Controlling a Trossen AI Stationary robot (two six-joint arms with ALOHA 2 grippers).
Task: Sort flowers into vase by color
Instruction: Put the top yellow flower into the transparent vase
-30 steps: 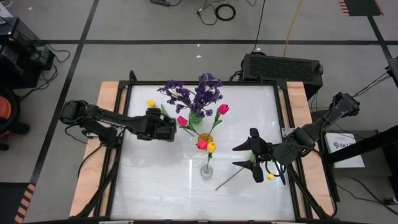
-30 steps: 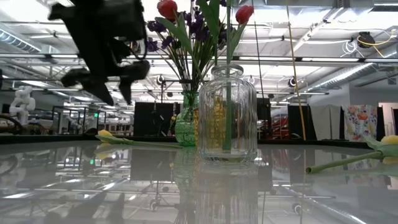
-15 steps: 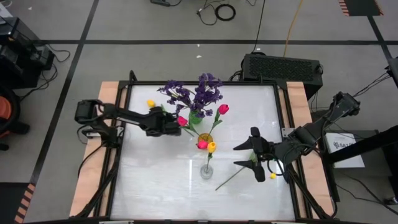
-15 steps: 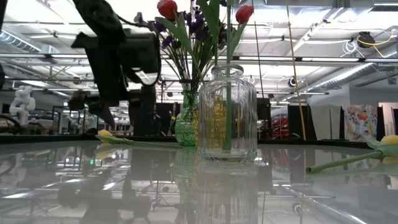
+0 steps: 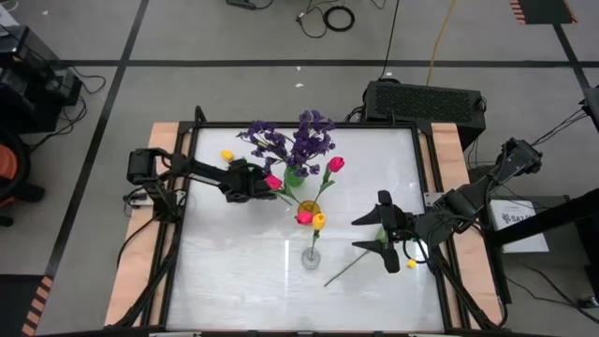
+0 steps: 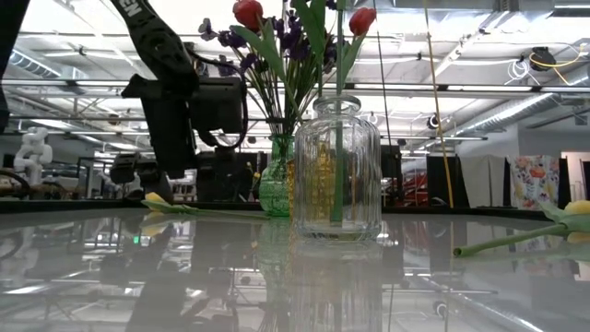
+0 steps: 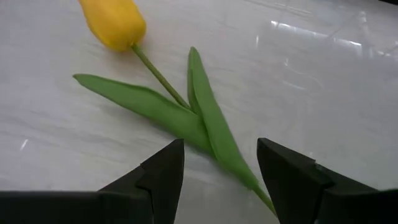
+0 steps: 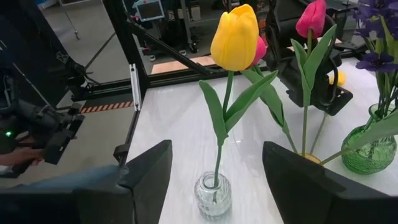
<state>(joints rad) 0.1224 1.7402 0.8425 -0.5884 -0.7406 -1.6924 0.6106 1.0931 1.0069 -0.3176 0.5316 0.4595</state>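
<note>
White worktop [image 5: 234,271]. Left tool [image 7: 221,171] low near far-left corner, fingers spread astride stem of lying yellow tulip [image 7: 115,22], pinching nothing. Right tool [image 5: 382,230] near right edge, fingers spread, empty. Mid-worktop: three vases, green vase [image 5: 296,174] with purple sprigs [image 5: 298,140], clear vase [image 5: 310,256] with one yellow tulip.

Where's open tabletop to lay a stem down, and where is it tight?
Free: the near-left table stretch, in front of the left gripper and left of the small clear vase. Crowded: the middle, where the green vase, the amber vase and the clear vase cluster. The right gripper hovers over a loose yellow tulip.
</note>
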